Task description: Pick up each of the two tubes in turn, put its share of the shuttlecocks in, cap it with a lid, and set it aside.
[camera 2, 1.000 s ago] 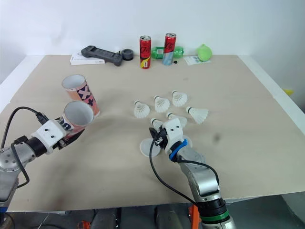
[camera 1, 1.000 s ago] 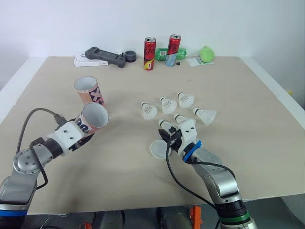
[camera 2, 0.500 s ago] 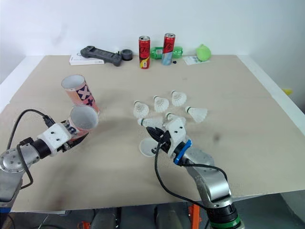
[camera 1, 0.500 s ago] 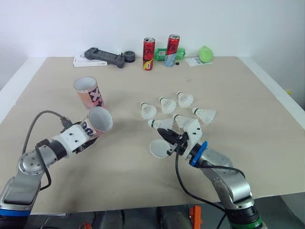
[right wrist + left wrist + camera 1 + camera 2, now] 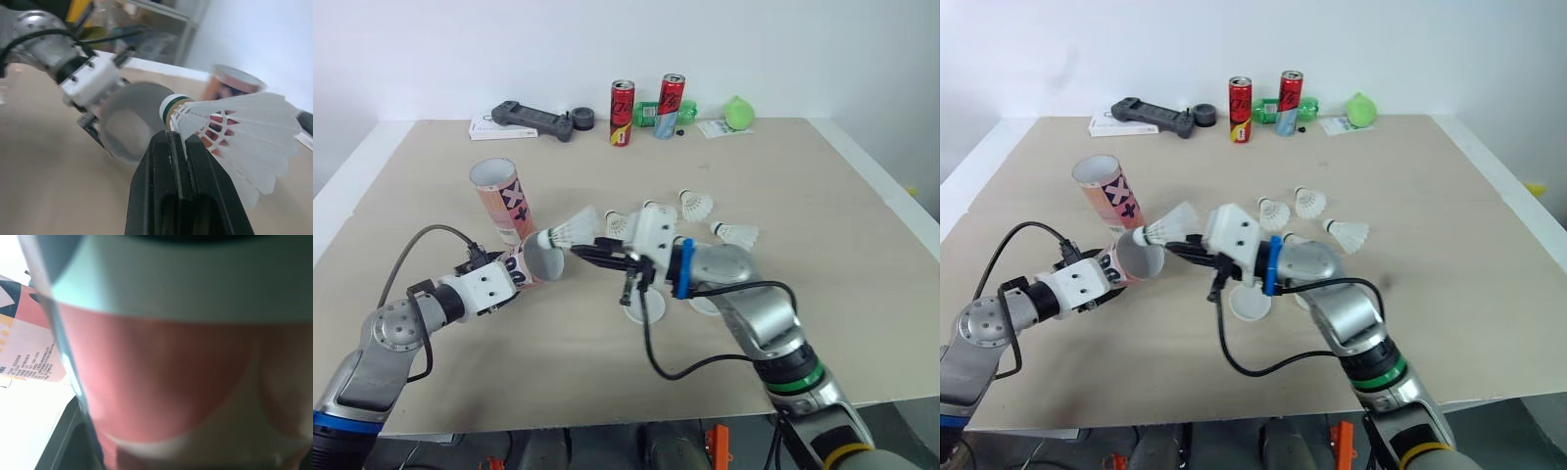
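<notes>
My left gripper [image 5: 501, 284] is shut on a pink patterned tube [image 5: 540, 262], held tilted with its open mouth facing my right arm. Close up, that tube [image 5: 171, 382] spans the left wrist view. My right gripper [image 5: 579, 251] is shut on a white shuttlecock [image 5: 566, 233], gripping it just behind the cork [image 5: 172, 104]. The cork tip sits just above the rim of the tube's mouth [image 5: 131, 122]. A second tube [image 5: 504, 201] stands upright behind. Several loose shuttlecocks [image 5: 736, 234] lie right of centre. A white lid [image 5: 644, 307] lies under my right forearm.
Along the far edge stand two red cans [image 5: 622, 113], a green bottle [image 5: 651, 112], a green ball [image 5: 738, 112], a black remote [image 5: 530, 118] and a dark roll [image 5: 579, 118]. The table's edges run down both sides.
My right gripper lifted a shuttlecock off the table and carried it left and up to the tube's mouth. My left arm lowered and turned the held tube only slightly.
</notes>
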